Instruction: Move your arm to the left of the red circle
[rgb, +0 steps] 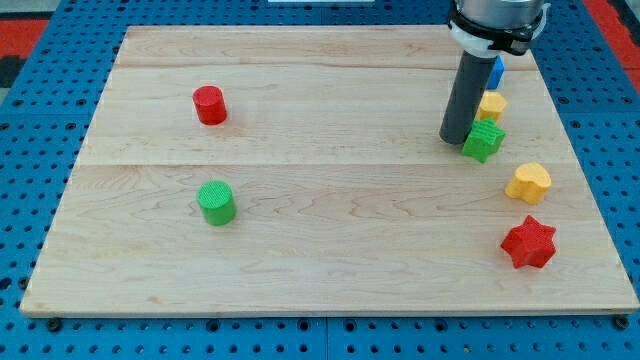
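Note:
The red circle block (210, 105) stands on the wooden board (330, 240) at the view's upper left. My tip (456, 138) rests on the board at the view's upper right, far to the right of the red circle. It sits just left of a green star block (484, 140), close to it or touching it.
A green circle block (216, 203) stands below the red circle. At the view's right are a blue block (496, 71) partly hidden behind the rod, a yellow block (491, 105), a yellow heart block (529, 183) and a red star block (529, 243).

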